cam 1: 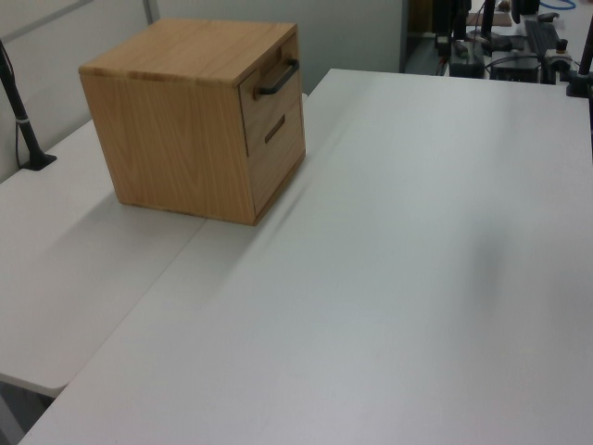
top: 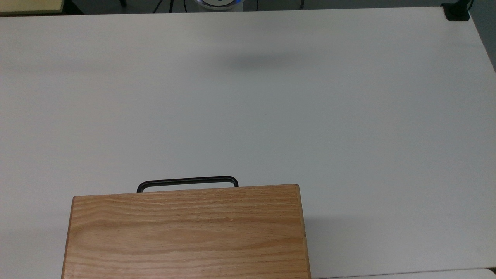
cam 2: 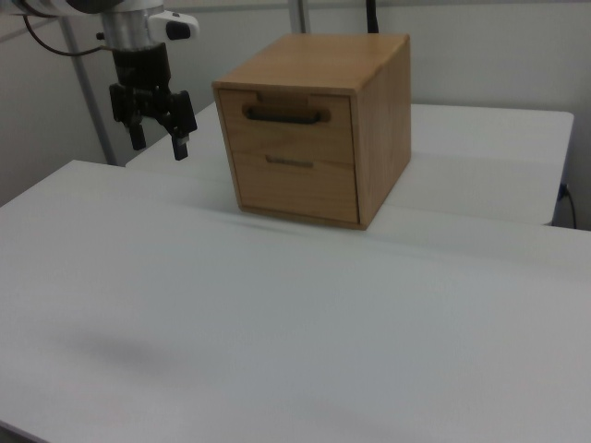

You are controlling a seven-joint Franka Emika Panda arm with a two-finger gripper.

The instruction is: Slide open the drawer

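Right view shows the gripper (cam 2: 159, 140) hanging above the table's (cam 2: 277, 314) far-left corner, fingers apart and empty, while the shut drawer (cam 2: 288, 125) lies toward the right view's right, its handle (cam 2: 286, 115) running horizontally across its front.

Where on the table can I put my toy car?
Nearly anywhere. The white table is bare in front of the cabinet and along both its sides. Keep away from its drawer front: the gripper hangs at the right view's left of it.
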